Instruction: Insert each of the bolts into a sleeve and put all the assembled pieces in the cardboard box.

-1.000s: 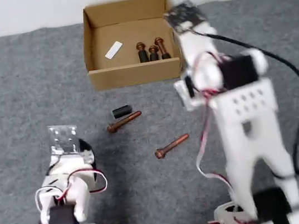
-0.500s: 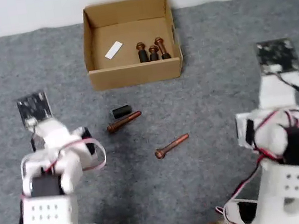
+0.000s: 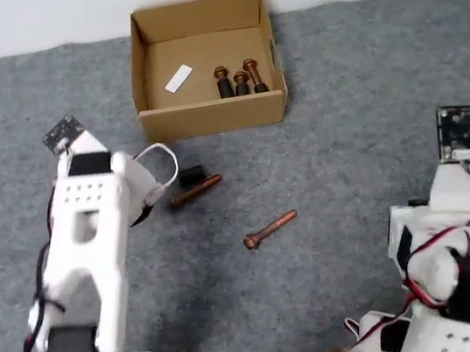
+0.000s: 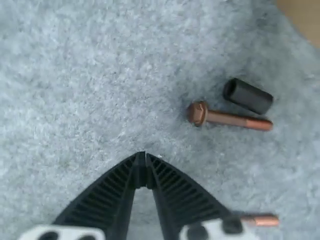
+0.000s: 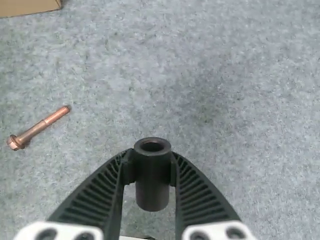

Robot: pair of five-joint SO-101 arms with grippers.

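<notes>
The grey carpeted worktop (image 3: pixel 351 123) carries the open brown cardboard box (image 3: pixel 213 115) at the upper centre of the high view. Three sleeved copper bolts (image 3: pixel 240 79) lie along the box's right inner side, so I judge that part done. Two pieces look left to assemble. One loose copper bolt (image 3: pixel 195 190) lies below the box at centre left, with a short black cylindrical sleeve (image 3: pixel 191 175) just beside its shank and not yet on it. A second loose copper bolt (image 3: pixel 269 228) lies alone at mid-frame. My right claw (image 5: pixel 150 159), low at the right of the high view, is parted narrowly and clamps a second black sleeve (image 5: pixel 151 180) lengthwise between its fingers, bore toward the wrist camera. My left claw (image 4: pixel 145 167) is closed tip to tip and empty, hovering near the first bolt's head.
</notes>
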